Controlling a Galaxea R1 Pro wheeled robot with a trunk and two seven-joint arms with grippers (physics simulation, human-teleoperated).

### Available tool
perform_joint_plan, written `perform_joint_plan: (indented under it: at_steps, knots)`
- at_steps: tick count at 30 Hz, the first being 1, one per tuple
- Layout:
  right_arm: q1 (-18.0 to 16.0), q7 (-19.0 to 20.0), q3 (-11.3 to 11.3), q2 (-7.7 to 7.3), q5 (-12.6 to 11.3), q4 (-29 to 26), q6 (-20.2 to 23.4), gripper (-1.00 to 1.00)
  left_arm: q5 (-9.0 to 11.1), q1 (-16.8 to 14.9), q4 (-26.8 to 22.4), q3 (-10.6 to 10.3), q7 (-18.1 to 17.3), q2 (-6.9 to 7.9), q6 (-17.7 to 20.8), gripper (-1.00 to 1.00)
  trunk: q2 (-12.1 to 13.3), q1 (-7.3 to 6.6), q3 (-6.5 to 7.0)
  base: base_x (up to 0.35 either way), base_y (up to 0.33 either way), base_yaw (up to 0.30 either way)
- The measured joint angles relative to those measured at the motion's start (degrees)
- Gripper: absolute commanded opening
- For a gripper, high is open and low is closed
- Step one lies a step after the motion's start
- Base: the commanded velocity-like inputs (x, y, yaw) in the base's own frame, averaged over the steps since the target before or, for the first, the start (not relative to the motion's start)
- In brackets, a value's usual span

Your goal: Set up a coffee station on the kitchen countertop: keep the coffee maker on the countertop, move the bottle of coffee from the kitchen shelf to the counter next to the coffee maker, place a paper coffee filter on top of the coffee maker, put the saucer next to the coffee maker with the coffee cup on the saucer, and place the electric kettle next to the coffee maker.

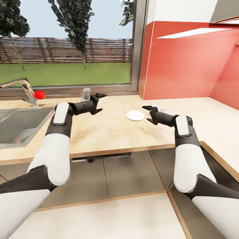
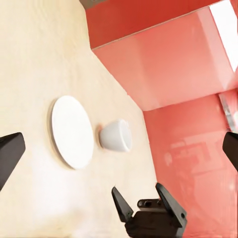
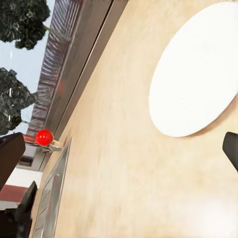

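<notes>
On the light wood kitchen countertop (image 1: pixel 109 132) lies the white saucer (image 1: pixel 135 115) (image 2: pixel 72 131) (image 3: pixel 196 74). Just right of it the white coffee cup (image 1: pixel 162 108) (image 2: pixel 116 135) rests directly on the wood, partly hidden behind my right arm in the head view. My right gripper (image 1: pixel 147 114) (image 2: pixel 148 201) hovers open in front of the cup, its fingers pointing left. Left of the saucer my left gripper (image 1: pixel 100 103) is open and empty, aimed toward it. The coffee maker, bottle of coffee, paper coffee filter and electric kettle are out of view.
A steel sink (image 1: pixel 16 126) (image 3: pixel 49 198) with a faucet and red knob (image 1: pixel 39 94) (image 3: pixel 44 137) sits at the left. A small clear item (image 1: pixel 86 94) stands by the window. A red wall (image 1: pixel 186 66) bounds the counter at the right. Grey cabinet fronts (image 1: pixel 132 172) are below.
</notes>
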Motion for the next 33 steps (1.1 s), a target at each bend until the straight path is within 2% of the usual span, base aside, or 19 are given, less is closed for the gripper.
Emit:
perform_joint_plan:
  at_steps: [2,4,5,6,20,25,33]
  knots:
    - [0.0,0.0,-0.02,0.0,0.06,-0.01,-0.01,1.0,-0.04,-2.78,5.2,-0.04,0.02,0.27,-0.04,1.0,0.0,0.0,0.0,0.0,0.0,0.0]
    - [0.0,0.0,-0.02,0.0,0.08,-0.01,-0.01,1.0,-0.05,-4.2,7.8,-0.06,0.0,0.38,-0.06,1.0,0.0,0.0,0.0,0.0,0.0,0.0]
    - [0.0,0.0,0.03,0.0,0.19,0.03,-0.01,1.0,0.04,-6.12,11.26,-0.05,-0.04,0.58,-0.15,1.0,0.0,0.0,0.0,0.0,0.0,0.0]
    - [0.0,0.0,0.07,0.0,0.24,0.13,0.0,1.0,-0.04,-6.37,11.67,-0.04,-0.04,0.65,-0.16,1.0,0.0,0.0,0.0,0.0,0.0,0.0]
    - [0.0,-0.17,0.17,0.11,0.39,0.84,-0.01,1.0,-0.1,-6.71,12.91,0.36,-0.05,1.08,-0.12,1.0,0.0,0.0,-0.01,0.064,-0.024,0.0]
    - [0.0,-0.17,0.15,0.13,0.39,0.81,-0.01,1.0,-0.12,-6.72,13.09,0.4,-0.17,1.67,-0.09,1.0,0.0,0.0,-0.01,0.002,-0.001,-0.008]
    - [0.01,-0.18,0.26,0.18,0.37,0.76,0.0,1.0,-0.12,-6.72,13.13,0.41,-0.28,2.17,-0.03,1.0,0.0,0.0,0.12,0.0,0.0,-0.185]
